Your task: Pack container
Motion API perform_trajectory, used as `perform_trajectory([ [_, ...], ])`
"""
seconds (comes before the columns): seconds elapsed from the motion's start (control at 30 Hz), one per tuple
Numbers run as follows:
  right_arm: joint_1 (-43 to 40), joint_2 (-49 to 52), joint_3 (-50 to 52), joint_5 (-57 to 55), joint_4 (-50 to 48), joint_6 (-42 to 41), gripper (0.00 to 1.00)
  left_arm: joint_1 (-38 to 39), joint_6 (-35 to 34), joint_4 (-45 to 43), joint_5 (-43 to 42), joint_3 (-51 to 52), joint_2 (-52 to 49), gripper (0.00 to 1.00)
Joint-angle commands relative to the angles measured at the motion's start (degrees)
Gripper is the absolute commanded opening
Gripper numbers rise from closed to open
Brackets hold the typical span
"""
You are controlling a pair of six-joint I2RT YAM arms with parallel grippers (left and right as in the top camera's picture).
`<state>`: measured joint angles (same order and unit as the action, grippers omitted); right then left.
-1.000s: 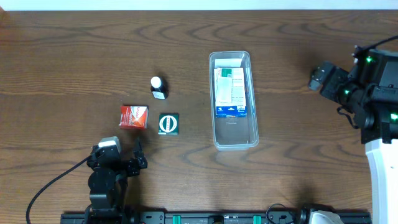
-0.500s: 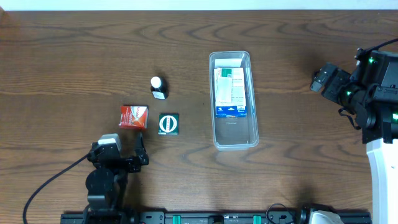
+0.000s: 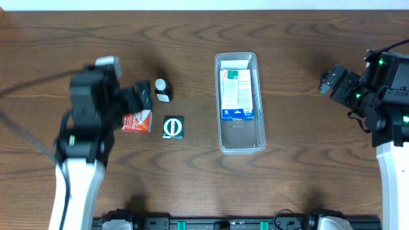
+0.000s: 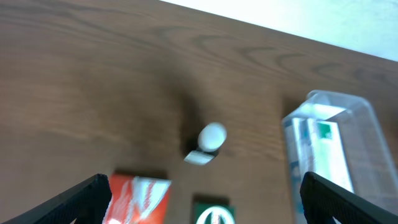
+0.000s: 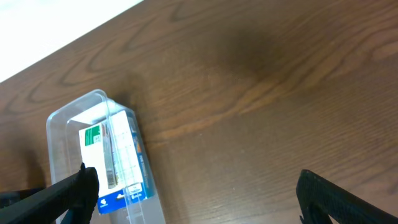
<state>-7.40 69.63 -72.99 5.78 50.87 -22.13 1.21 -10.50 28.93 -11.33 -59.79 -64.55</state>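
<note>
The container (image 3: 241,142), a clear long tub, stands at mid-table and holds a white, green and blue box (image 3: 236,96). A small dark bottle with a white cap (image 3: 163,89), a red box (image 3: 137,121) and a green box (image 3: 173,127) lie to its left. My left gripper (image 3: 146,97) is open and empty, hovering over the red box and beside the bottle. The left wrist view shows the bottle (image 4: 210,140), red box (image 4: 138,196), green box (image 4: 211,213) and the container (image 4: 323,98) between the open fingers (image 4: 208,205). My right gripper (image 3: 331,80) is open and empty, right of the container (image 5: 87,102).
The wooden table's far edge (image 3: 204,9) runs along the top of the overhead view. The right arm's white forearm shows at the right edge. A rail (image 3: 211,223) runs along the front edge.
My left arm has risen from the front edge and swung forward, its gripper now over the red box near the bottle. The right arm and all objects have stayed put.
</note>
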Motion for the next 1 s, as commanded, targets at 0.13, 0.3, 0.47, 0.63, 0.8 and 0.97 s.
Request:
perform_trajectory([
  [0.13,-0.24,-0.02,-0.17,0.04,-0.02,-0.55,0.99,-0.13,-0.37,-5.49,-7.69,-4.74,-13.86,0.98],
  [0.3,-0.24,-0.02,-0.17,0.04,-0.02,-0.55,0.99,0.46,-0.96,-5.86,-7.65,-4.74,-20.52,0.98],
  [0.47,-0.24,-0.02,-0.17,0.04,-0.02,-0.55,0.99,3.28,2.82,-5.81,-3.58,-4.76,-23.80,0.98],
  [0.63,-0.24,-0.02,-0.17,0.04,-0.02,-0.57,0.99,6.67,6.29,-4.81,3.58,-4.74,-25.16,0.98],
  [0.8,-0.24,-0.02,-0.17,0.04,-0.02,-0.55,0.99,7.87,6.43,-4.15,9.07,-4.74,-26.51,0.88],
  [0.97,-0.24,-0.02,-0.17,0.04,-0.02,-0.55,0.99,7.89,6.45,-4.72,9.25,-4.74,-27.89,0.80],
])
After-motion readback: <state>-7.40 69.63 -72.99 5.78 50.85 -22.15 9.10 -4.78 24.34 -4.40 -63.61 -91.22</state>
